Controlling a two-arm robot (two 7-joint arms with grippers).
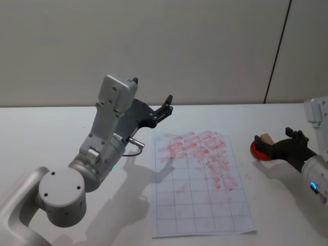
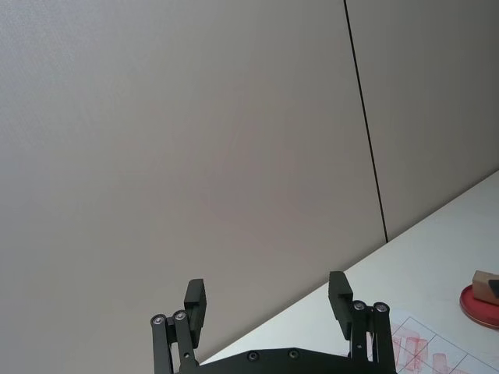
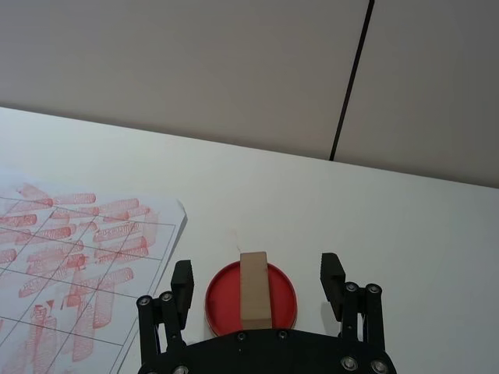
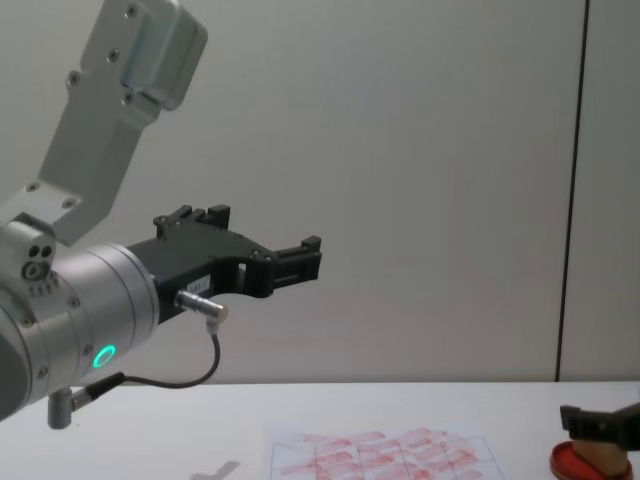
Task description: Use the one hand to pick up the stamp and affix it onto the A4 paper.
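Observation:
The stamp (image 3: 255, 288), a small tan wooden block, stands on a round red ink pad (image 3: 226, 300) at the right of the table. My right gripper (image 3: 257, 277) is open, with one finger on each side of the stamp and a gap on both sides. In the head view the stamp (image 1: 266, 139) sits between the fingers of that right gripper (image 1: 274, 137). The A4 paper (image 1: 200, 179), a gridded sheet with red marks in its upper cells, lies flat at mid-table. My left gripper (image 1: 164, 105) is open and raised above the table, left of the paper.
The big silver left arm (image 1: 97, 154) with a green light stands over the table's left side. A plain wall with a dark vertical seam (image 1: 277, 51) runs behind the white table (image 1: 51, 128). Bare table lies between the paper and the ink pad.

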